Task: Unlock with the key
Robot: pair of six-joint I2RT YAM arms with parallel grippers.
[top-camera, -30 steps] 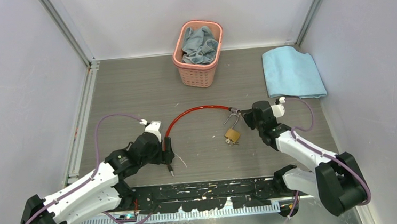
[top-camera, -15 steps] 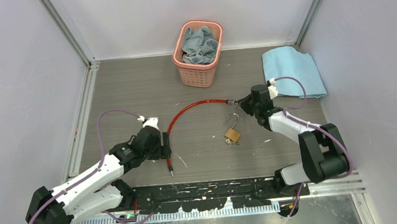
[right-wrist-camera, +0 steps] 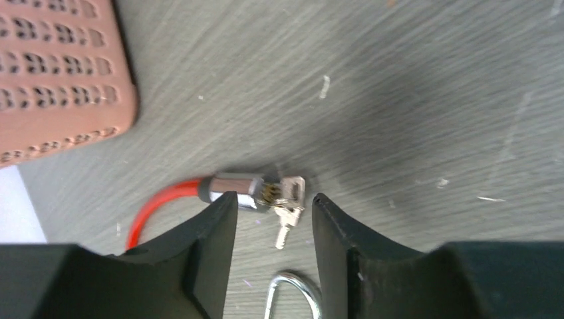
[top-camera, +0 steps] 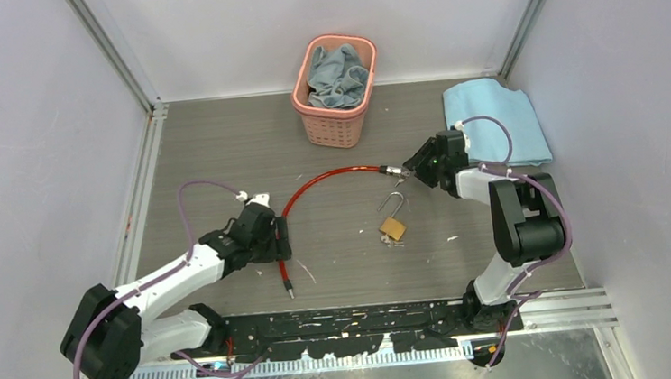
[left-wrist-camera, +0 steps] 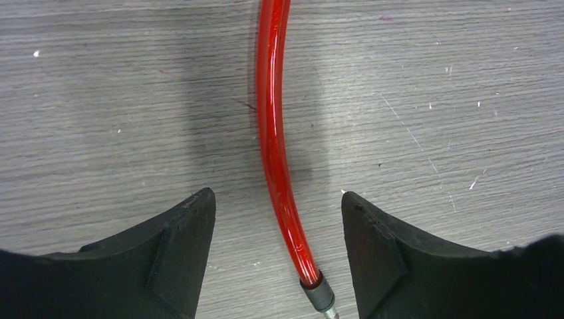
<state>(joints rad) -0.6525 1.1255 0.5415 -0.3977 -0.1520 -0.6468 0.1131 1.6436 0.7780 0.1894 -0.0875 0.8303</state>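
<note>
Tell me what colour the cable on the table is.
The cable is glossy red; the left wrist view shows it best.

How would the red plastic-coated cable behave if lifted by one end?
The red plastic-coated cable lies in a smooth arc, so it is probably springy rather than limp and would likely keep some curve. Its glossy surface looks slippery to pinch. The small metal keys at its metal end would probably dangle.

A pink basket (top-camera: 336,122) stands at the table's (top-camera: 220,153) far edge, a blue cloth (top-camera: 494,123) far right. Red cable (top-camera: 322,183), keys (right-wrist-camera: 287,199), padlock (top-camera: 393,228) lie mid-table
</note>
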